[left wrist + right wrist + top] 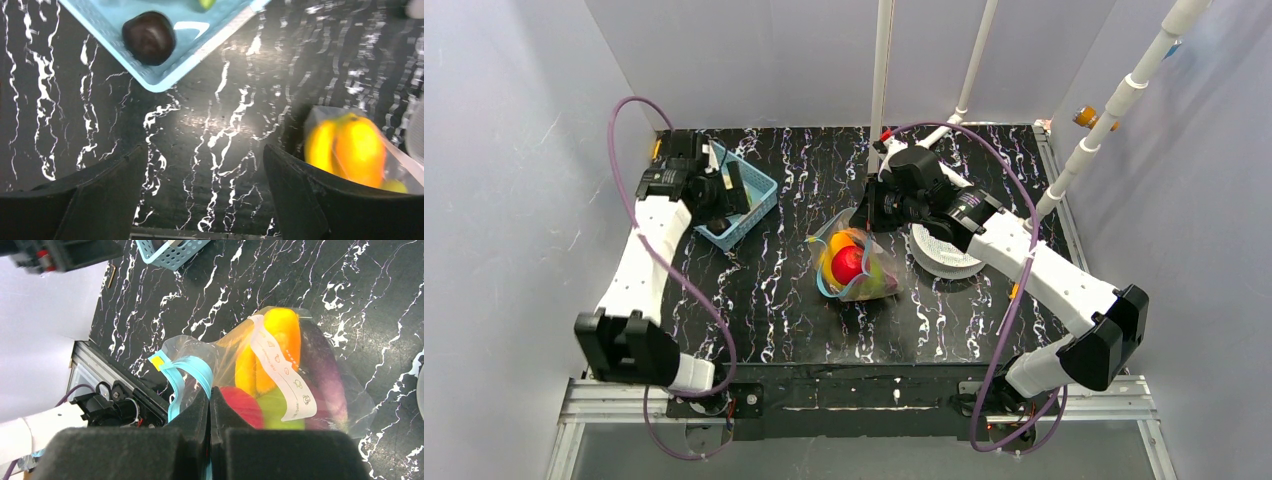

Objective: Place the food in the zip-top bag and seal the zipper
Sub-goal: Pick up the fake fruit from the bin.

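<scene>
The clear zip-top bag lies mid-table holding yellow-orange, red, green and purple food. Its mouth gapes, and the blue-teal zipper curls up at the near edge. My right gripper is shut on that zipper strip; in the top view it is at the bag's far end. My left gripper is open and empty over the basket. A dark purple piece and a green piece lie in the light-blue basket.
The light-blue basket stands at the back left. A white perforated disc lies just right of the bag, under the right arm. White poles rise at the back. The bag's yellow food shows at the right of the left wrist view.
</scene>
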Robot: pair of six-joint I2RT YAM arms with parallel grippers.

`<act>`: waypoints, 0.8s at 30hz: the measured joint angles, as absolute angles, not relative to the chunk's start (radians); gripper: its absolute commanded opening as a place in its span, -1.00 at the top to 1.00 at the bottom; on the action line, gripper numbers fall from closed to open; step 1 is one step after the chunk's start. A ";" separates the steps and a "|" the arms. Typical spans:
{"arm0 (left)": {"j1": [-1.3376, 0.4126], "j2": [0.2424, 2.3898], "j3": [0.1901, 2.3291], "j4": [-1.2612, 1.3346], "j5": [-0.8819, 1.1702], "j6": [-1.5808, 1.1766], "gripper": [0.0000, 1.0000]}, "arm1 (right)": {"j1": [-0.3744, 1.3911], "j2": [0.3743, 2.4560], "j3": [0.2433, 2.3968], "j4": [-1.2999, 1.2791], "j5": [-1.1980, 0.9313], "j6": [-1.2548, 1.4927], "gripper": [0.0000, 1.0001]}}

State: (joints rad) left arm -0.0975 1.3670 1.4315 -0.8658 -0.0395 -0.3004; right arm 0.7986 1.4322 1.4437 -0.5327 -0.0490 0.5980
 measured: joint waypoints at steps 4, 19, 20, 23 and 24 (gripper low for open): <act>-0.058 1.536 1.462 -0.856 -0.076 -0.297 -0.43 | 0.799 1.432 1.444 -0.533 -0.049 0.598 0.97; -0.018 1.901 1.637 -0.840 -0.203 -0.237 -0.41 | 0.798 1.390 1.425 -0.552 -0.051 0.599 0.97; -0.016 1.908 1.636 -0.836 -0.207 -0.234 -0.43 | 0.798 1.390 1.425 -0.552 -0.053 0.599 0.97; -0.015 1.937 1.636 -0.823 -0.225 -0.222 -0.46 | 0.798 1.394 1.425 -0.551 -0.055 0.599 0.97; -0.014 1.948 1.636 -0.819 -0.228 -0.220 -0.46 | 0.798 1.396 1.425 -0.551 -0.056 0.599 0.97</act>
State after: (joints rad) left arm -0.0143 1.9476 1.6356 -0.8188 -0.2283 -0.2195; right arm 0.7982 1.3964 1.4246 -0.5514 -0.0559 0.5987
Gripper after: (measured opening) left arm 0.724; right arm 0.028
